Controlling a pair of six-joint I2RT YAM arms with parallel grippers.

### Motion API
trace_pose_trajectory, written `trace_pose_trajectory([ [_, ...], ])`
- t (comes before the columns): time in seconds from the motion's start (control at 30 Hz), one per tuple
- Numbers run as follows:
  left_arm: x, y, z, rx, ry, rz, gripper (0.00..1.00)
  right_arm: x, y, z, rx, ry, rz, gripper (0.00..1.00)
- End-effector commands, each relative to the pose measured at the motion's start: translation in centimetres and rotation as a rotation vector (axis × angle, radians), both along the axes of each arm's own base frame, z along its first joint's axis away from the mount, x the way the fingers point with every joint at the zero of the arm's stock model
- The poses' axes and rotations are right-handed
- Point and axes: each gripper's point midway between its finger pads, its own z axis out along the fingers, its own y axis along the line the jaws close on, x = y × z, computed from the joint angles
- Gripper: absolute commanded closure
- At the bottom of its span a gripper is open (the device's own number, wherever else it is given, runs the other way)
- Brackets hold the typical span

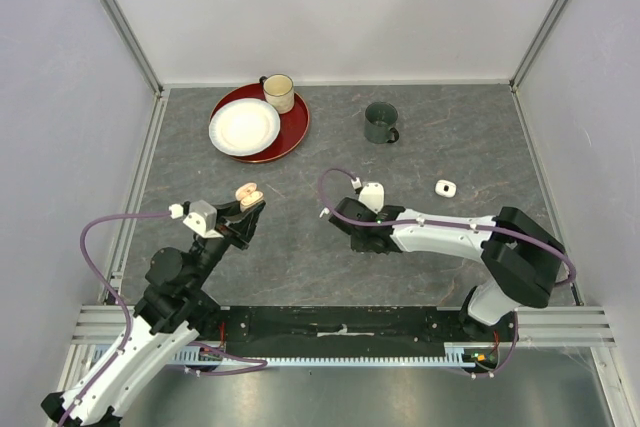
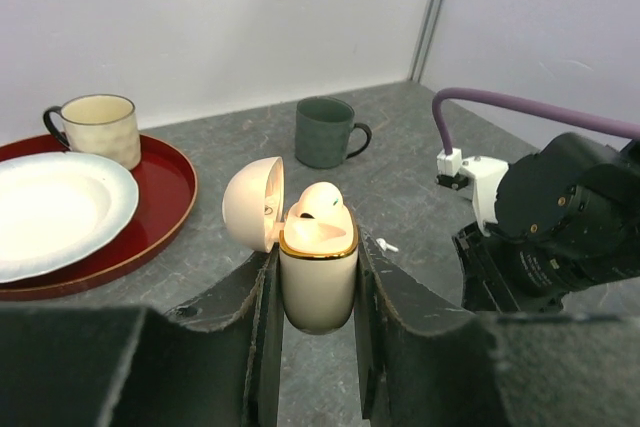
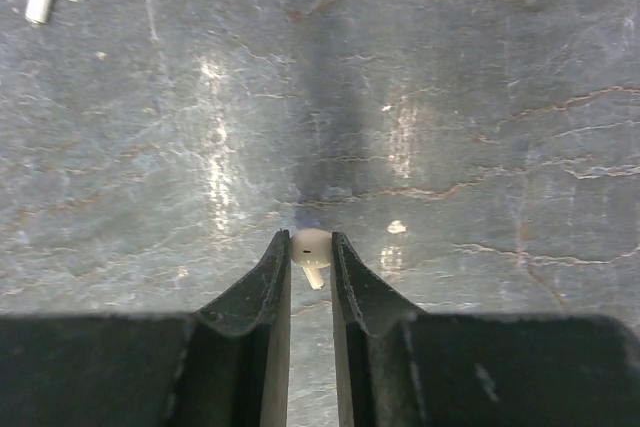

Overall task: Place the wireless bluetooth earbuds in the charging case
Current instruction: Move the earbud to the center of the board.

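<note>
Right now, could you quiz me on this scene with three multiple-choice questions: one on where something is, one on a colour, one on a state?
1. Where is the peach charging case?
A lying flat, untouched
B held between the left arm's fingers
C hidden from every camera

2. What colour is the mug standing off the tray?
A red
B cream
C dark green

3. What are the right arm's fingers doing?
A closed on a small earbud
B spread wide apart, holding nothing
C closed tight on nothing

Answers:
1 B: the left wrist view shows the case upright between the two dark fingers, lid open.
2 C: it is dark green, while the cream mug stands on the tray.
3 A: the right wrist view shows a pale earbud pinched at the fingertips.
</note>
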Motion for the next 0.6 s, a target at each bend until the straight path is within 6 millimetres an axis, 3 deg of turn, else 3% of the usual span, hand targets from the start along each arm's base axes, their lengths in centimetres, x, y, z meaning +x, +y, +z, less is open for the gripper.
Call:
trace_pose_trajectory([
  [0.0,-0.4,-1.1,1.5,-0.021,-0.022,-0.062,0.98,0.4,-0.5,0.7,0.018,-0.042,0.051,0.87],
  [0.27,-0.3,-1.5,1.6,-0.040,-0.005,-0.077,0.98,-0.4,-0.9,-0.9,0.052,0.000,0.089,0.85],
  [0.57,-0.3,-1.5,1.3,-0.046,0.008,-0.076,0.98,-1.1,-1.3,-2.3,0.051,0.046,0.074,0.74],
])
